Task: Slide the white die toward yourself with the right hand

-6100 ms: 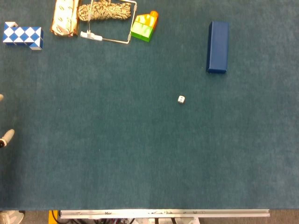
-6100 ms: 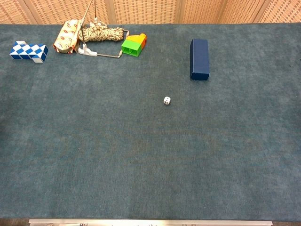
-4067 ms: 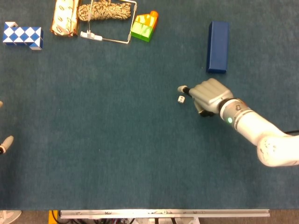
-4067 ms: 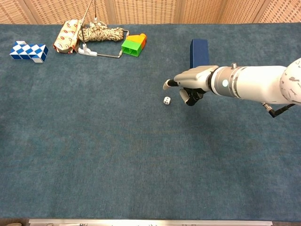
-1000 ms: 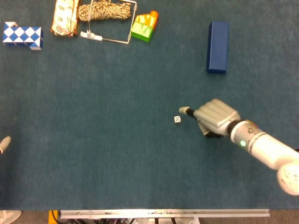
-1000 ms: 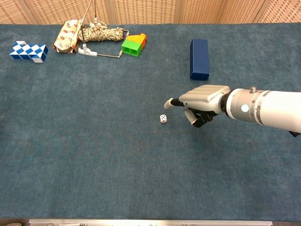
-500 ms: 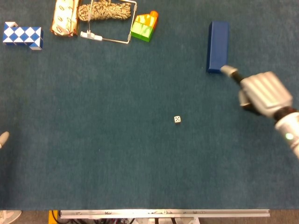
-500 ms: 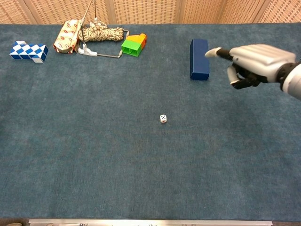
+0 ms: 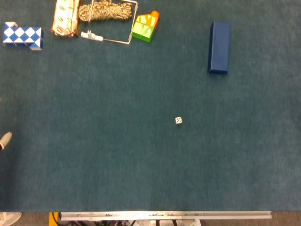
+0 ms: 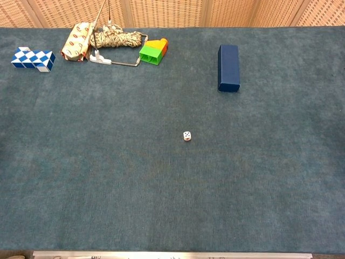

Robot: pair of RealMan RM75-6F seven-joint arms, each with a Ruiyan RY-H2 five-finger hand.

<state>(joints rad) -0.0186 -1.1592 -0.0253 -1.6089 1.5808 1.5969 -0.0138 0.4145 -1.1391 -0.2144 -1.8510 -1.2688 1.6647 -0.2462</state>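
Note:
The white die [image 9: 178,121] lies alone on the blue-green cloth near the middle of the table; the chest view also has the die [image 10: 186,136], with nothing touching it. My right hand appears in neither view. Of my left hand [image 9: 4,140] only a pale fingertip pokes in at the left edge of the head view, far from the die; how its fingers lie is hidden.
A dark blue box [image 9: 219,47] stands at the back right. Along the back left sit a green and orange block [image 9: 145,27], a rope bundle on a wire frame [image 9: 105,11], a wrapped packet [image 9: 65,18] and a blue-white checkered snake toy [image 9: 22,36]. The table's front edge [image 9: 164,215] runs along the bottom.
My right hand, beside the blue box a moment ago, drew away to the right and left both views. The die stays where it was slid, nearer me than at first.

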